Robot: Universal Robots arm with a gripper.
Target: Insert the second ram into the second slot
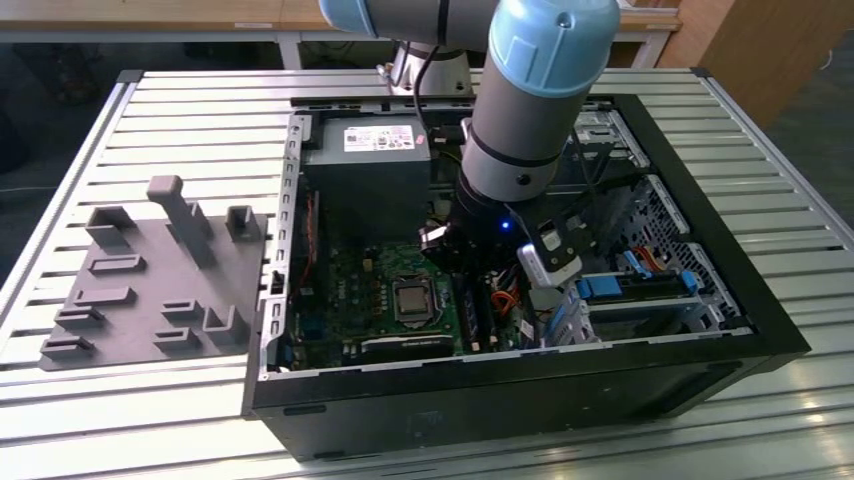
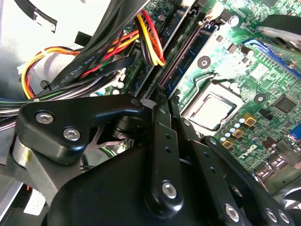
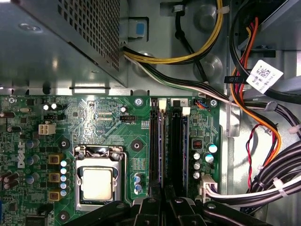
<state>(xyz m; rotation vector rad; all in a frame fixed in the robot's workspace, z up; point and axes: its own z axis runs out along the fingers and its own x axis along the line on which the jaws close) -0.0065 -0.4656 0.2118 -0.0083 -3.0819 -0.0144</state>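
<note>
Down inside the computer case [image 1: 534,370], gripper [image 3: 165,200] over memory slots [image 3: 167,141]; grip closed, whether holding anything unclear; grey tray [image 1: 147,280] on worktop [image 1: 200,110] in exterior view.

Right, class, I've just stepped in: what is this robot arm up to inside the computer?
The robot arm reaches down into an open computer case lying on a slatted table. Its gripper is down at the motherboard's memory slots, beside the processor socket. A memory stick stands in a slot in line with the gripper. A grey parts holder sits at the exterior view's left.
</note>
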